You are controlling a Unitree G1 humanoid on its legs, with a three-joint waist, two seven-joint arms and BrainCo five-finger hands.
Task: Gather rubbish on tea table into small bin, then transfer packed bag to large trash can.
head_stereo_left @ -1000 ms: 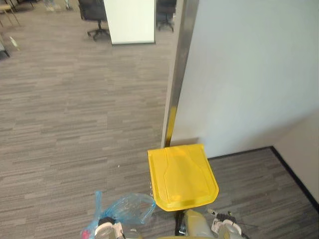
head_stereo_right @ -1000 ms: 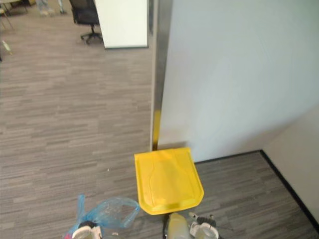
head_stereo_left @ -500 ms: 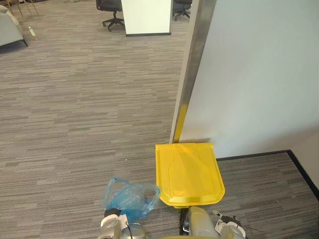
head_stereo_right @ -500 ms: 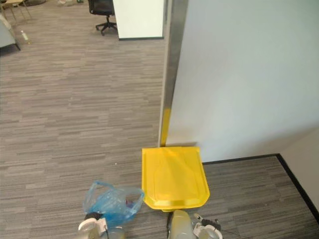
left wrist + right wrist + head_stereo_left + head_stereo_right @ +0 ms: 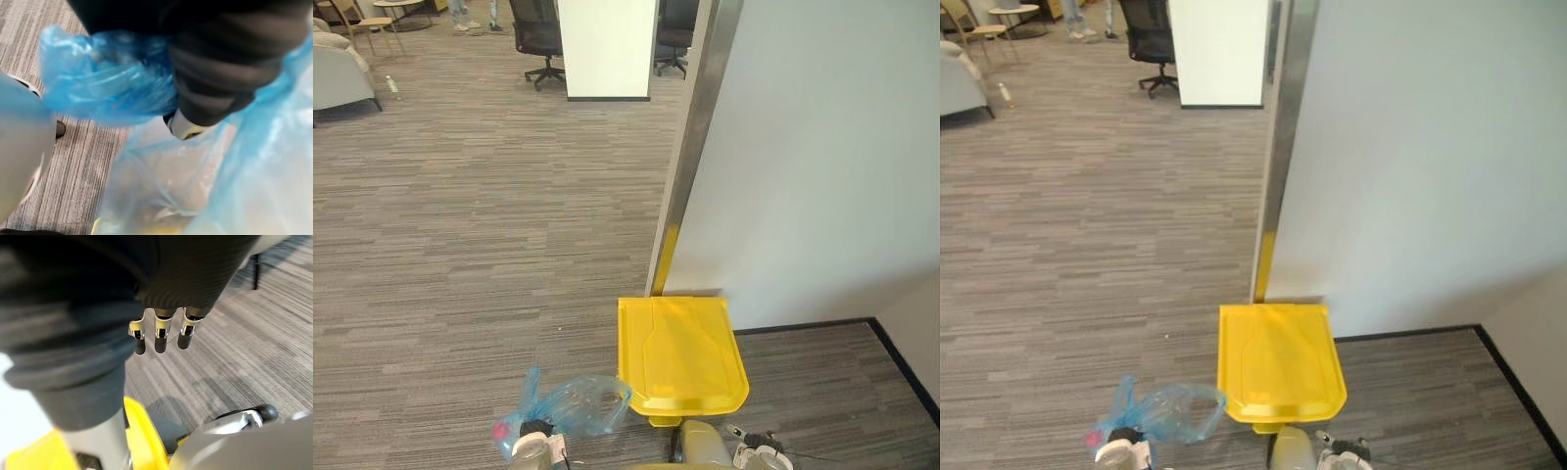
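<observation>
Far off to the left an armchair (image 5: 340, 76) stands on the grey carpet (image 5: 460, 245), with office chairs (image 5: 536, 37) further along. Nearer, low on the left, the blue bag (image 5: 570, 409) hangs off the floor from the left hand (image 5: 215, 73), just beside the left rim of the yellow-lidded trash can (image 5: 683, 354); whether bag and lid touch cannot be told. The head views show something pink low in the bag's left side. The left wrist view shows what they do not: the bag's neck bunched tight and running in under the hand's dark cover, the fingers closed on it, and something yellow at the bag's bottom. The can's lid lies flat and closed, against a metal post (image 5: 690, 166) and pale wall (image 5: 822, 147). The right wrist view shows the right hand (image 5: 159, 333) hanging over the carpet beside the yellow lid, fingers straight and relaxed, holding nothing.
</observation>
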